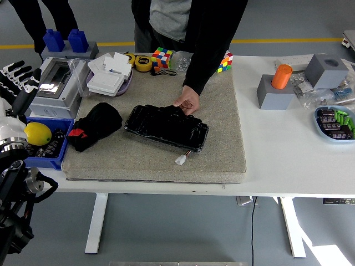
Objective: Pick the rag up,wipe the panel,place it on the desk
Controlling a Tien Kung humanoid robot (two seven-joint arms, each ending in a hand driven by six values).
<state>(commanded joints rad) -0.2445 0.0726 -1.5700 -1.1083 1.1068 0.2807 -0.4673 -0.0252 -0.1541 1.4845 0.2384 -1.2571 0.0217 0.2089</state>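
Note:
The black rag [95,125], with a red tag showing, lies bunched on the left of the beige mat [222,138]. The glossy black panel [166,127] lies at the mat's middle, a white connector [181,160] by its front edge. A person at the far side rests a hand [187,102] on the panel's back edge. My left hand [15,80] is at the picture's left edge, fingers spread and empty, well left of the rag. My right arm is out of view.
A blue bin [41,145] with a yellow ball [36,133] and a grey box [58,86] stand left of the mat. A tray of white parts [108,77], tape and cubes [162,57] sit behind. Grey blocks, an orange cylinder [282,76] and a parts bowl [335,122] are right.

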